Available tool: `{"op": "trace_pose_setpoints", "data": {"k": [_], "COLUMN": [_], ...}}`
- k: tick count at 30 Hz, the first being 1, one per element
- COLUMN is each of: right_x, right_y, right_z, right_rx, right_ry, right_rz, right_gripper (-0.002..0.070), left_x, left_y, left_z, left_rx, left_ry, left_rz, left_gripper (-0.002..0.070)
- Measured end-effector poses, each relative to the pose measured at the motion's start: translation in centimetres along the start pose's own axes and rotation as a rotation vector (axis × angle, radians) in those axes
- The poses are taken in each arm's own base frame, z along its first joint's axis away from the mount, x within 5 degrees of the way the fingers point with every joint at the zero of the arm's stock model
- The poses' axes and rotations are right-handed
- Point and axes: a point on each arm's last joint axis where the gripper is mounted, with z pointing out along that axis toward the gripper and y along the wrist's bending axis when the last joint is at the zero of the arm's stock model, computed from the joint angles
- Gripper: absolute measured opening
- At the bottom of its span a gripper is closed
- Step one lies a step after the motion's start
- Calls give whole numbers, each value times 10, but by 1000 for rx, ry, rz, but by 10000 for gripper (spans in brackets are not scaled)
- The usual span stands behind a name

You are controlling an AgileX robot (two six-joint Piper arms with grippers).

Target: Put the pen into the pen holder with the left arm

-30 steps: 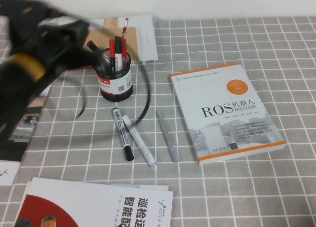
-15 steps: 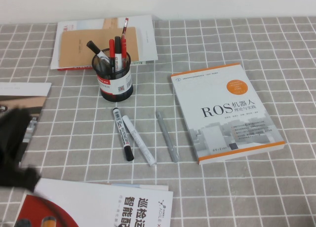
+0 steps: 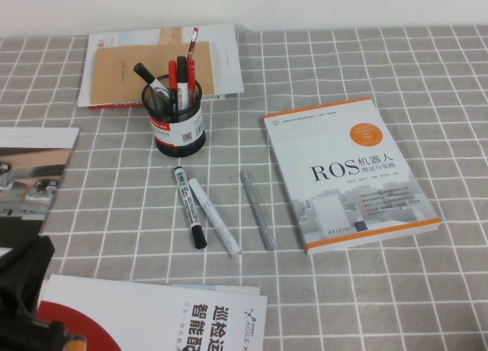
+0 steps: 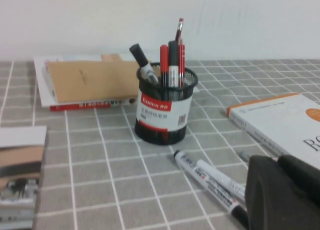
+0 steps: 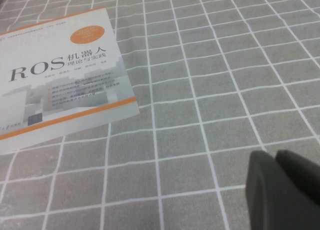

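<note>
High view: I've got the pen (image 3: 191, 59) standing upright in the holder (image 3: 180, 126), well ahead of my left gripper (image 4: 280, 190), fingers together, empty. Right gripper (image 5: 285, 190) also closed, parked far right.

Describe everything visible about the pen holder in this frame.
The pen holder is a small black wire-mesh cylinder with a white-and-red label band carrying a QR code. It stands upright on the grey checked tablecloth, just in front of a tan booklet. Red and black pens and a black-capped marker stick out of its top. Neither gripper touches it.
</note>
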Motion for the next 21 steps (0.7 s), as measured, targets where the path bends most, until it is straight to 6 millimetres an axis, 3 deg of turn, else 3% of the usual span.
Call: {"op": "trace_pose_setpoints", "data": {"k": [10, 15, 21], "right_x": [0, 0, 0], "right_y": [0, 0, 0], "right_z": [0, 0, 0], "right_rx": [0, 0, 0], "right_ry": [0, 0, 0], "right_rz": [0, 0, 0], "right_gripper": [-15, -15, -15], "left_x": [31, 34, 51], "left_y": [15, 18, 17], "left_z": [-26, -40, -44], "left_rx": [-166, -236, -268], "left_ry": [-116, -171, -19], "left_rz": [-31, -17, 3], "left_gripper": [0, 0, 0]}}
